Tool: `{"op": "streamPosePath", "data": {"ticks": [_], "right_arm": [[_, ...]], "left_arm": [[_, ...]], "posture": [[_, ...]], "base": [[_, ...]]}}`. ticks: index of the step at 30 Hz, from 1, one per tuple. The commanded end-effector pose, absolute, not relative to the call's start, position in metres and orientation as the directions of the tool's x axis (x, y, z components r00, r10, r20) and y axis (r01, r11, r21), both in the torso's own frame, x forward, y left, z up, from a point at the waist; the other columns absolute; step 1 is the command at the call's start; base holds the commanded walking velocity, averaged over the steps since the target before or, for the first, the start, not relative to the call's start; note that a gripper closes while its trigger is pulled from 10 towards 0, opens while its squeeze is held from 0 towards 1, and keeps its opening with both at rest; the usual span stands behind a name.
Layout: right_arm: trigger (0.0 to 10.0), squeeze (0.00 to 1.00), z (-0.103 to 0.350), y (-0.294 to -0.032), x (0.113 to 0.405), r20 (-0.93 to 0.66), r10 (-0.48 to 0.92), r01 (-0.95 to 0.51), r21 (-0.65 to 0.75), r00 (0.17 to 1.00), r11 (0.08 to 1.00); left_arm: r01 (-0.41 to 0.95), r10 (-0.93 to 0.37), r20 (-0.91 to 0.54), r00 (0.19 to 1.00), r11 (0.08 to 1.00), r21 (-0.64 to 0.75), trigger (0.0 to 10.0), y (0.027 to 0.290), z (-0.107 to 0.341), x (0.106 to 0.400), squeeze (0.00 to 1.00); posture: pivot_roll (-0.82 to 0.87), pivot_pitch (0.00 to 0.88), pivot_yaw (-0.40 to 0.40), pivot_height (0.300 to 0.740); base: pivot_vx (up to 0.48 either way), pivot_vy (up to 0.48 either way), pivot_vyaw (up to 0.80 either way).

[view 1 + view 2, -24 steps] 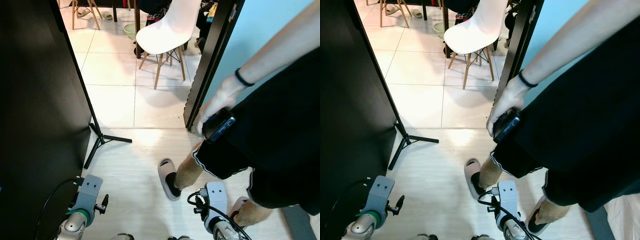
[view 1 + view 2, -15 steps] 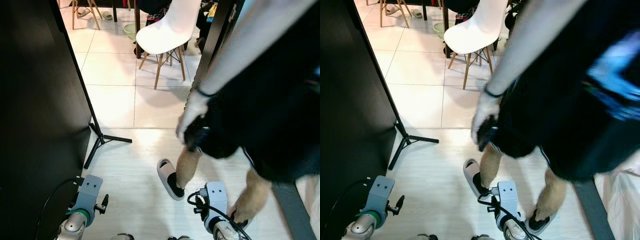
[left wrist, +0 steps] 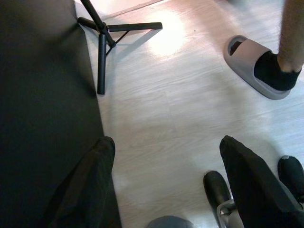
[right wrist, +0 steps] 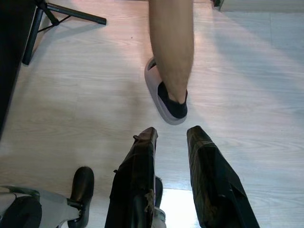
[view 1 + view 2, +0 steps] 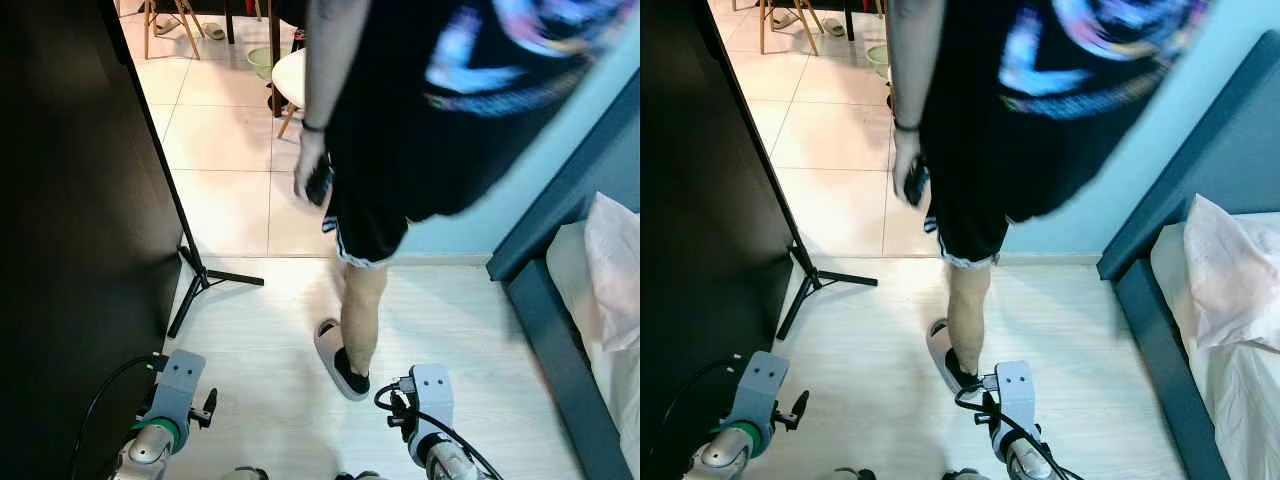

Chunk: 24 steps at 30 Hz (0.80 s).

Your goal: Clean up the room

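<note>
— Room floor (image 5: 270,330) by the tripod (image 5: 200,285) — is it getting clearer?
— Person (image 5: 400,150) is stepping from the right side toward the doorway; bed (image 5: 600,300) is now showing.
— Grippers?
— Left gripper (image 3: 166,180) is hanging wide open, right gripper (image 4: 173,175) slightly parted, both empty.

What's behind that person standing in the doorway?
Behind the person lie a tiled floor, part of a white chair, a green basin and wooden chair legs. The rest of the room is covered by their body.
</note>
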State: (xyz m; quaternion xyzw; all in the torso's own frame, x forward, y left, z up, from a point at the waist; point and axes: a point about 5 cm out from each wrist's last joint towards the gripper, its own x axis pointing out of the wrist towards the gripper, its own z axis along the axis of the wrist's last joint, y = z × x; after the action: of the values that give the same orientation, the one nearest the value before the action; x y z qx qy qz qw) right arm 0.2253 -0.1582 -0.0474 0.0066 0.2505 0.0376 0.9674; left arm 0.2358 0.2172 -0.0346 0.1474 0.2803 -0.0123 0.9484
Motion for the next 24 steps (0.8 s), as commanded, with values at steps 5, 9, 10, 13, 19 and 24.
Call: {"op": "streamPosePath", "data": {"ticks": [5,9,10,13,19,24], "right_arm": [[10.0,0.00,-0.0518,-0.1597,0.2199,-0.510,0.071,-0.062,0.033,0.858,0.997],[10.0,0.00,-0.0516,-0.1599,0.2203,-0.510,0.070,-0.058,0.040,0.858,0.998],[10.0,0.00,-0.0515,-0.1599,0.2205,-0.509,0.070,-0.056,0.042,0.858,0.998],[10.0,0.00,-0.0513,-0.1598,0.2209,-0.508,0.070,-0.051,0.051,0.858,0.997],[10.0,0.00,-0.0512,-0.1596,0.2212,-0.508,0.071,-0.053,0.050,0.858,0.997],[10.0,0.00,-0.0511,-0.1594,0.2213,-0.508,0.072,-0.054,0.049,0.858,0.997]], "left_arm": [[0.105,0.069,-0.565,0.822,0.957,0.270,10.0,0.2190,-0.0401,0.2293,0.00],[0.102,0.071,-0.564,0.822,0.958,0.269,10.0,0.2189,-0.0400,0.2296,0.00],[0.101,0.072,-0.564,0.823,0.958,0.270,10.0,0.2189,-0.0398,0.2299,0.00],[0.100,0.073,-0.562,0.824,0.958,0.270,10.0,0.2190,-0.0392,0.2306,0.00],[0.094,0.076,-0.558,0.826,0.958,0.270,10.0,0.2197,-0.0381,0.2322,0.00],[0.093,0.076,-0.557,0.827,0.959,0.269,10.0,0.2198,-0.0376,0.2329,0.00]], "posture": [[0.09,0.079,0.018,0.740],[0.09,0.079,0.018,0.740],[0.09,0.079,0.018,0.740],[0.09,0.078,0.019,0.740],[0.09,0.077,0.019,0.740],[0.09,0.077,0.019,0.740]], "base": [[0.000,0.000,0.00],[0.000,0.000,-0.30],[0.000,0.000,-0.79],[0.000,0.000,-0.79],[0.000,0.000,-0.78],[0.000,0.000,-0.78]]}}
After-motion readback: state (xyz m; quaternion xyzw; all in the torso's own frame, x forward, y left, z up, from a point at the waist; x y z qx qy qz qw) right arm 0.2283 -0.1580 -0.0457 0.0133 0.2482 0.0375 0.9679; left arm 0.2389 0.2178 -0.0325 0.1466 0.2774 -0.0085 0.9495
